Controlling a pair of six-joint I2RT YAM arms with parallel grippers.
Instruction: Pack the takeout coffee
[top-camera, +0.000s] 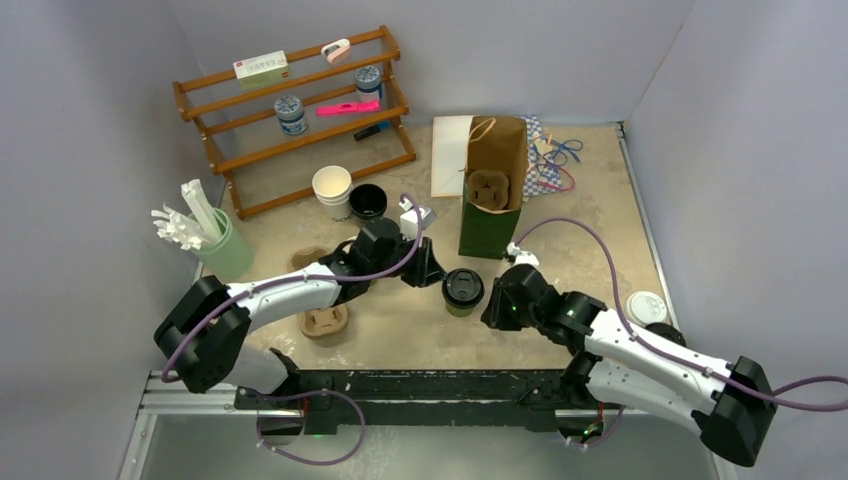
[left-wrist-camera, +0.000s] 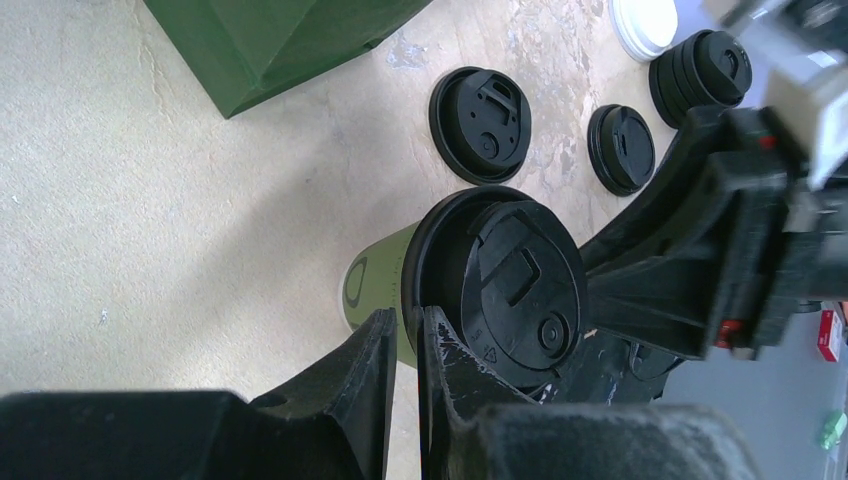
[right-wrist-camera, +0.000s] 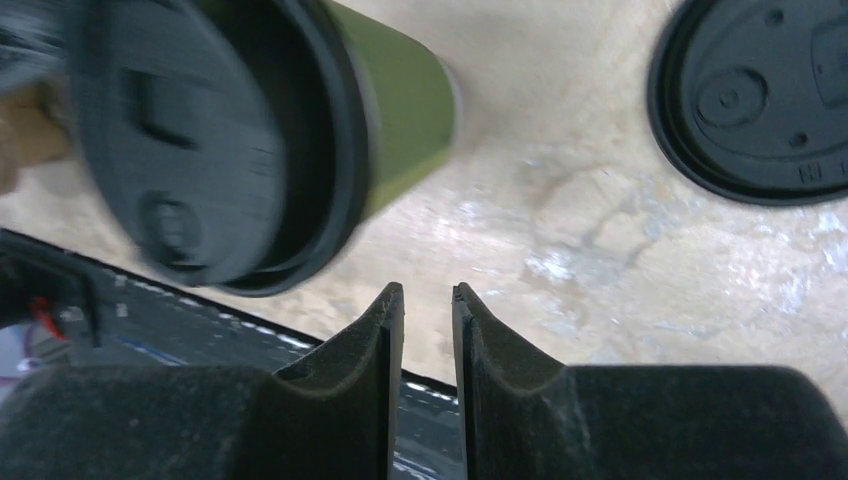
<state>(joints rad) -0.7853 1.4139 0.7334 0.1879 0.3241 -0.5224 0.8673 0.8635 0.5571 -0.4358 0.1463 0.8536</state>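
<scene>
Coffee cup (top-camera: 463, 290) stands upright on the table (top-camera: 600, 200), centre of the overhead frame. Its black lid (left-wrist-camera: 500, 285) is on. It sits just below the green paper bag (top-camera: 488, 232), which is open-topped with a cardboard cup tray (top-camera: 490, 188) inside.

Left gripper (left-wrist-camera: 407, 318) is at the cup's left side in the overhead frame. In the left wrist view its fingers are drawn close with a thin gap, tips up against the lid's edge. Cannot tell whether the rim is nipped between them.

Right gripper (right-wrist-camera: 428, 292) is just right of the cup in the overhead frame. Its fingers are nearly together with a thin gap and nothing in it, bare table behind. The cup is blurred in the upper left of the right wrist view, apart from the tips. A loose black lid (right-wrist-camera: 750, 95) lies flat at upper right there.
</scene>
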